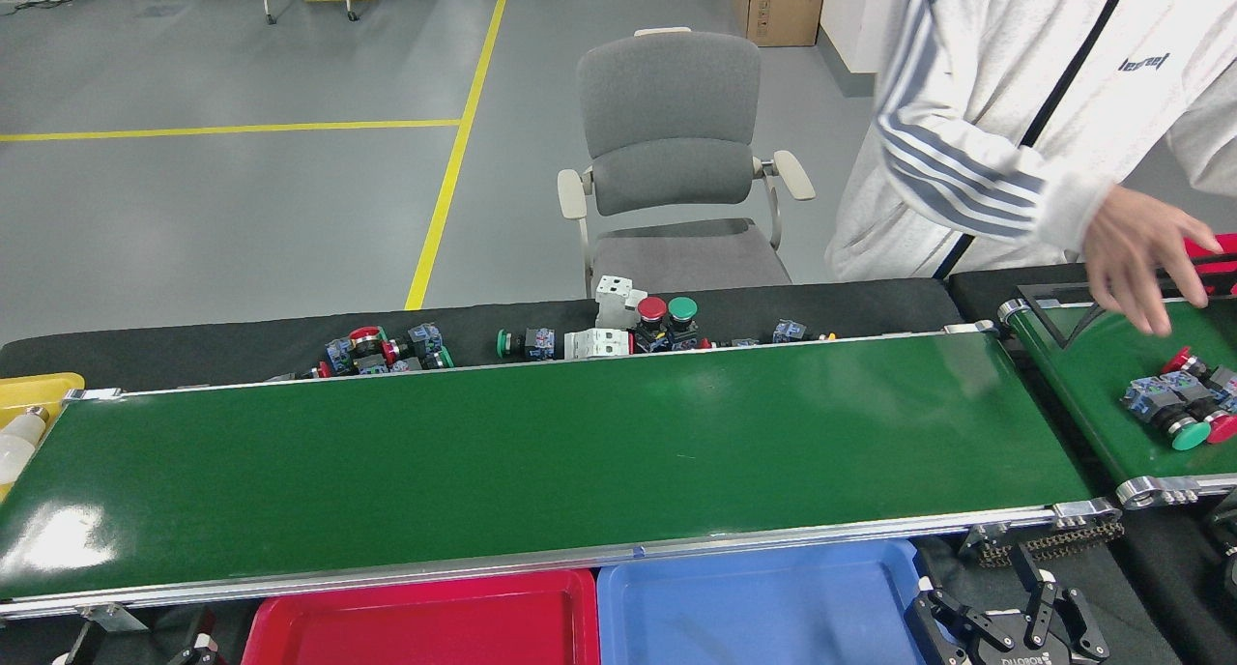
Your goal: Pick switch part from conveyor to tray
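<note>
Switch parts lie clustered on the short green belt at right, off the conveyor, whose long belt is bare. Person's hand hovers above them, fingers spread. Red tray and blue tray sit below the conveyor. Right hand low, fingers spread apart; left hand barely visible, cannot tell.

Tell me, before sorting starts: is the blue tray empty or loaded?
Empty, as far as visible: the blue tray shows only bare floor; its near edge is cut off.
</note>
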